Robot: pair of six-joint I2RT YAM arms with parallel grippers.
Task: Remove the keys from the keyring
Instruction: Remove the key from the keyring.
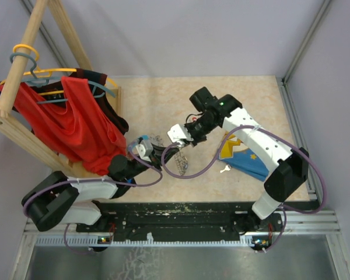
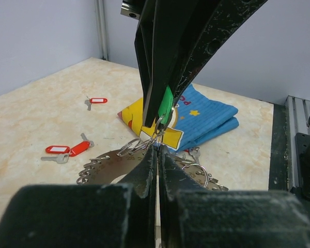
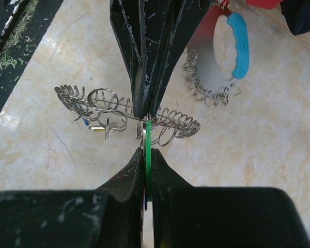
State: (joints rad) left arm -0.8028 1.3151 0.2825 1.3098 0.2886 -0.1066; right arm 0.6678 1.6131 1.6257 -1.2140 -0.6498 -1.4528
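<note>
left gripper (image 2: 157, 151) is clamped shut on the keyring (image 2: 101, 168), right gripper (image 3: 146, 151) pinches a green key tag (image 2: 167, 106) hooked to it, over the middle of the table (image 2: 36, 111), red-tagged keys (image 2: 67, 150) lying loose nearby

1 overhead view; 2 close, opposed wrist views share the keyring (image 2: 101, 166).

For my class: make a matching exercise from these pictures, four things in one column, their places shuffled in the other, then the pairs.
1 green key tag
2 keyring
3 red-tagged keys
4 blue and yellow cloth

A off the ring, lying on the table
B pinched in the left gripper
C folded, lying on the table
D pinched in the right gripper

Pairs: 1-D, 2-B, 3-A, 4-C
</note>
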